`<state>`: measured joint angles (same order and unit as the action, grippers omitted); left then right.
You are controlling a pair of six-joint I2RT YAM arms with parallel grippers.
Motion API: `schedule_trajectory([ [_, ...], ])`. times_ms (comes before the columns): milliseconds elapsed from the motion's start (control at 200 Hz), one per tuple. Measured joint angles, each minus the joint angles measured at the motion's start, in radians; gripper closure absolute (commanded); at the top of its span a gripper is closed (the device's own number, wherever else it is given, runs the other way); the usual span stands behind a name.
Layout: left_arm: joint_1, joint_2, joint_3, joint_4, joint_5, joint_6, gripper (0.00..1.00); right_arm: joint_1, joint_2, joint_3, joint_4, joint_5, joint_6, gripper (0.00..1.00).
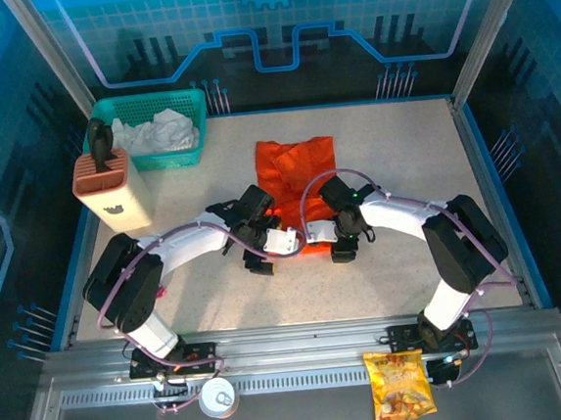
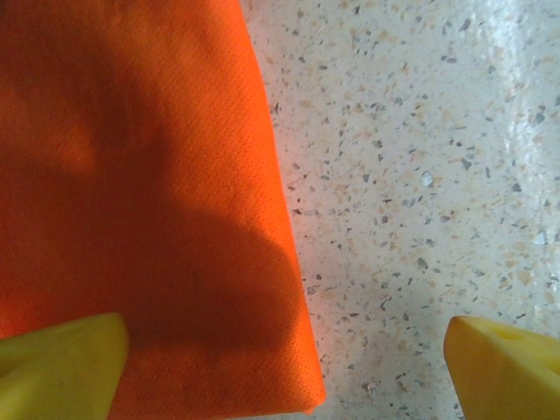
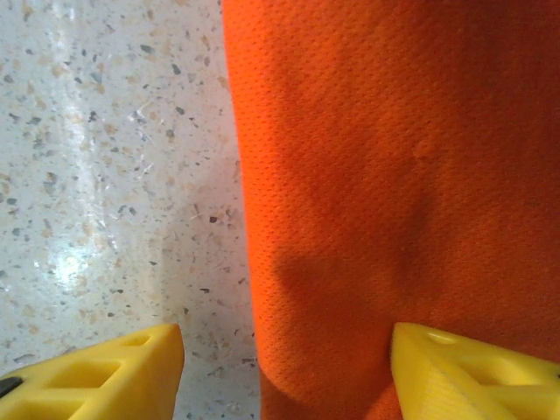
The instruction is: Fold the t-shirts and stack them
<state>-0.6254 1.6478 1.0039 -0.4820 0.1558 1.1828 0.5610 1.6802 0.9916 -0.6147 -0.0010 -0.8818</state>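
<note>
One orange t-shirt [image 1: 295, 174] lies partly folded, as a narrow strip, in the middle of the speckled table. My left gripper [image 1: 261, 259] hovers low at its near left corner and my right gripper [image 1: 344, 249] at its near right side. In the left wrist view the t-shirt [image 2: 140, 201] covers the left half, its corner between the wide-apart yellow fingers [image 2: 61, 367] of the open left gripper [image 2: 280, 372]. In the right wrist view the t-shirt [image 3: 394, 175] covers the right side. Its straight edge runs between the fingers [image 3: 477, 372] of the open right gripper [image 3: 284, 376], which pinch nothing.
A teal mesh basket [image 1: 163, 161] with white cloth [image 1: 161, 132] in it stands at the back left. In front of it is a beige holder [image 1: 117, 190] with a black handle. A snack bag [image 1: 399, 384] and a round tin [image 1: 218, 397] lie on the metal ledge by the arm bases.
</note>
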Motion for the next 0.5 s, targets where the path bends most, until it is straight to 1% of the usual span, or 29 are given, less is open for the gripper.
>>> schedule_trajectory([
  [230,0.023,0.073,0.036,-0.067,-0.047,0.006,0.09,-0.006,0.034,0.0,0.017,-0.001,-0.003,0.36],
  [350,0.029,0.118,0.051,-0.079,-0.068,0.006,0.1,-0.006,0.042,0.006,0.014,-0.005,-0.003,0.39],
  [500,0.031,0.154,0.079,-0.106,-0.077,0.005,0.2,-0.006,0.049,0.013,0.005,-0.01,-0.01,0.44],
])
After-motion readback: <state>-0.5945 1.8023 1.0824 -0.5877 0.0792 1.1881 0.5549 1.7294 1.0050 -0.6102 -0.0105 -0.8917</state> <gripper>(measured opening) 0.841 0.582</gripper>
